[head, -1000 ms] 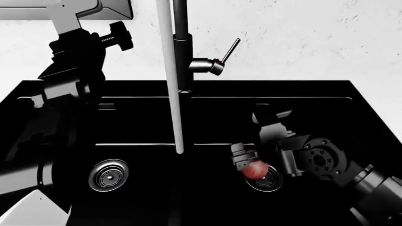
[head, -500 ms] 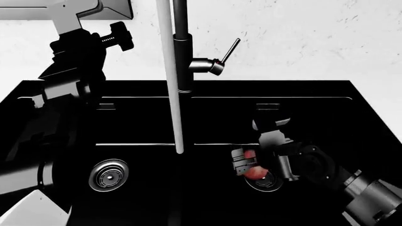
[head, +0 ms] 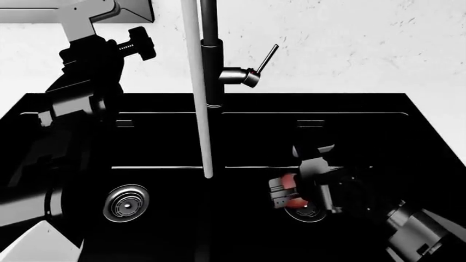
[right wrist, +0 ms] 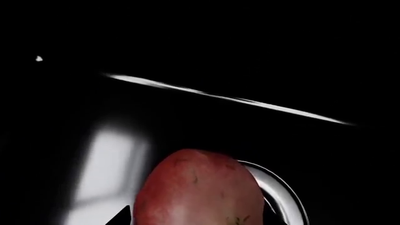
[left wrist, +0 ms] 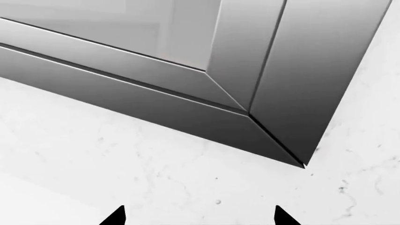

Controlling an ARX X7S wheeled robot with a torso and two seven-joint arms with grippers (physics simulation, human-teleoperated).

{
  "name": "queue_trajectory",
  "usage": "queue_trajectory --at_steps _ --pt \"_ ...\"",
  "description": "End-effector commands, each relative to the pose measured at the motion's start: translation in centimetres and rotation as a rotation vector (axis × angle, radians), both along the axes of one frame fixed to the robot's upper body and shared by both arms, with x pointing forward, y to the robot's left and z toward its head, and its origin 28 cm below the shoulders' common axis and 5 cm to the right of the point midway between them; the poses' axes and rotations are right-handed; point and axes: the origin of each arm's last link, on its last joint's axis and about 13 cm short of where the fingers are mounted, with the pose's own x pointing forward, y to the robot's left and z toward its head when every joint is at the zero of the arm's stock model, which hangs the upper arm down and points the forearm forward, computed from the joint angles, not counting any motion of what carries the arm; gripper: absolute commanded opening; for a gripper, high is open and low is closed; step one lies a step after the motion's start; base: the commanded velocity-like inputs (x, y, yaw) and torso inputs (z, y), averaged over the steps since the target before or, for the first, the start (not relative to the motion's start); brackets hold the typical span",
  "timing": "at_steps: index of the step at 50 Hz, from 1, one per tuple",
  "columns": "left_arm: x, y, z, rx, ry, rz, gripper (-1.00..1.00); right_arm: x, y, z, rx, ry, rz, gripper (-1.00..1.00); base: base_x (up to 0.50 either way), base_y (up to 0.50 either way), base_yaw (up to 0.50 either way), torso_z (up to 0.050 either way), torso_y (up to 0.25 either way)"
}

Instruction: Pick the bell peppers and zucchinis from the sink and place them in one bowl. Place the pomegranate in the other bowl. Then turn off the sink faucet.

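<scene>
Since a second ago the right gripper (head: 290, 191) has rolled and drawn in over the right drain (head: 306, 210), so that its body now hides most of the pomegranate (head: 288, 181) — earlier the fruit was already partly hidden on the drain's far rim. In the right wrist view the pomegranate (right wrist: 198, 187) fills the space between the two fingertips, which stand on either side of it; whether they press on it cannot be told. The fruit sits low in the right basin of the sink (head: 407, 136), at the drain. The left gripper (left wrist: 198, 216) is parted, holding nothing, up over the counter. The tap (head: 209, 54) runs — lever untouched. Judgement: a grasp is imminent, lift not begun.
</scene>
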Motion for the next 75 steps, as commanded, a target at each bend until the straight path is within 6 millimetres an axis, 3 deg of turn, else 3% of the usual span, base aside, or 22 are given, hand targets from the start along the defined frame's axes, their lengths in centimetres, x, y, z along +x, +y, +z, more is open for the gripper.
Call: queue_trajectory --at_steps 1,16,17,32,49,57,75 --pt "0.0 0.1 -0.1 -0.003 0.001 -0.001 1.0 0.5 -0.1 -1.1 0.011 0.016 -0.003 1.0 0.0 0.0 0.0 0.0 0.0" --pt "0.0 0.0 -0.4 -0.007 0.007 -0.001 1.0 0.4 -0.2 -3.0 0.014 0.116 -0.017 1.0 0.0 0.0 0.0 0.0 -0.001" --pt "0.0 0.0 -0.4 -0.006 0.007 0.0 1.0 0.3 -0.2 -3.4 0.015 0.152 -0.012 -1.0 0.0 0.0 0.0 0.0 0.0" --pt "0.0 -0.1 -0.3 -0.008 0.003 -0.002 1.0 0.0 -0.2 -3.5 0.034 0.218 -0.001 -1.0 0.0 0.0 0.0 0.0 -0.007" --pt "0.0 -0.4 -0.1 -0.008 -0.005 -0.021 1.0 -1.9 -0.5 7.1 -0.015 -0.06 0.064 -1.0 0.0 0.0 0.0 0.0 -0.001" --pt "0.1 -0.6 -0.1 -0.005 -0.005 -0.028 1.0 -2.1 -0.5 9.5 -0.035 -0.177 0.075 -1.0 0.0 0.0 0.0 0.0 0.0" --pt "0.1 -0.3 0.1 -0.043 -0.041 -0.072 1.0 -4.5 -0.4 14.8 0.046 -0.477 0.169 -1.0 0.0 0.0 0.0 0.0 0.054"
